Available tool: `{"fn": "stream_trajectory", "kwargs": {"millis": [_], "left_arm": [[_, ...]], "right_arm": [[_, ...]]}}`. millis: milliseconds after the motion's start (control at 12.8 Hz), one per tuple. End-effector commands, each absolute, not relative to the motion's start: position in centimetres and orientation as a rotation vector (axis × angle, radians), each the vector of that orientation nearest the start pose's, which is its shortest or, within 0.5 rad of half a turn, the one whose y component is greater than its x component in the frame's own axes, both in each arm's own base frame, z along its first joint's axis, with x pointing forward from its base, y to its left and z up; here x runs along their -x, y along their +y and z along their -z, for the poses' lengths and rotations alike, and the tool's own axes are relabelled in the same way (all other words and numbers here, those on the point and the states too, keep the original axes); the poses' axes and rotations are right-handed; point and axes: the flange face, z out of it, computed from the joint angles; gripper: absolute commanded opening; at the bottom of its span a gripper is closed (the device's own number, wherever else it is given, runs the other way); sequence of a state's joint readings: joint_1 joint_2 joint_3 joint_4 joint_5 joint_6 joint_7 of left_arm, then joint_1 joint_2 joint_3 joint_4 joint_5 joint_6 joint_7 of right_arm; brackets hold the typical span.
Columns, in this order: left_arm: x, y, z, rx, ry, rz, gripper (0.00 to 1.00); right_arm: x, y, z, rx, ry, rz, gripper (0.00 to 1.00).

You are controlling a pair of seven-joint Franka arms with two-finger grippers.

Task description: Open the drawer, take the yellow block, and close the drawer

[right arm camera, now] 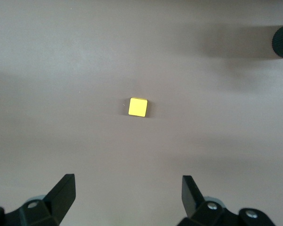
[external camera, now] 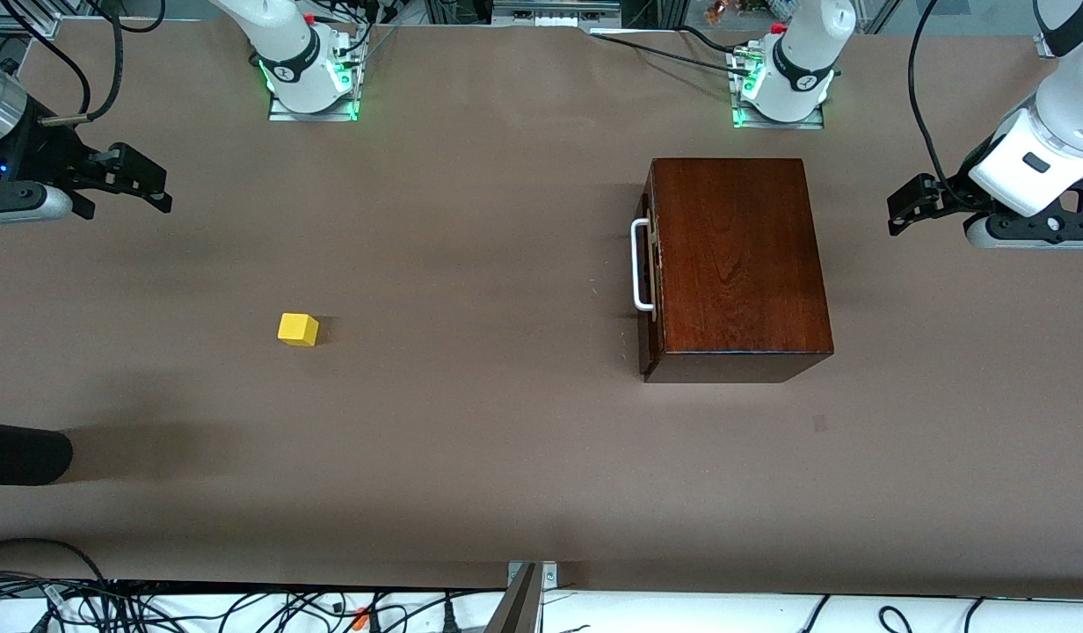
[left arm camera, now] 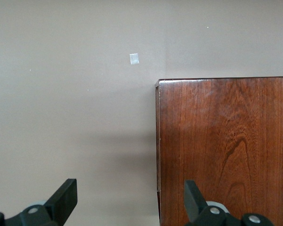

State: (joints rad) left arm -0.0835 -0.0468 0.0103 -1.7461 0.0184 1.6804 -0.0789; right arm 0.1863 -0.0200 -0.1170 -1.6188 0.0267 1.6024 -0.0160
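On the brown worktop (external camera: 506, 457), nearest the front camera, a dark rounded object (external camera: 18, 453) projected in at the right arm's end. Farther from that camera, the yellow block (external camera: 297, 330) rested on the bare surface, well apart from the wooden box (external camera: 735, 264) and toward the right arm's end of the worktop. The right wrist view showed the block (right arm camera: 137, 107) ahead of the right end effector (right arm camera: 127, 200), apart from both fingers (right arm camera: 61, 195) and not touched by them. The box stood toward the left arm's end. Its drawer (external camera: 650, 264) was shut flush with the box front, and the white handle (external camera: 640, 265) faced the right arm's end.

The right end effector (external camera: 159, 189) hung above the worktop at the right arm's end, jaws fully spread and holding nothing. The left end effector (external camera: 900, 211) hung over the worktop beside the box, at the left arm's end. Its jaws were likewise spread and held nothing. In the left wrist view, one finger (left arm camera: 195, 197) lay over the box top (left arm camera: 226, 150) and the other over bare worktop. A small pale square mark (left arm camera: 134, 59) lay on the worktop near the box corner.
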Motion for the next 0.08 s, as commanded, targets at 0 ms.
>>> {"fn": "stream_trajectory", "kwargs": {"millis": [0], "left_arm": [[-54.26, -3.91, -57.77, 3.132, -0.023, -0.037, 1.0]], "right_arm": [[-55.15, 3.9, -62.16, 3.119, -0.151, -0.001, 1.0]]}}
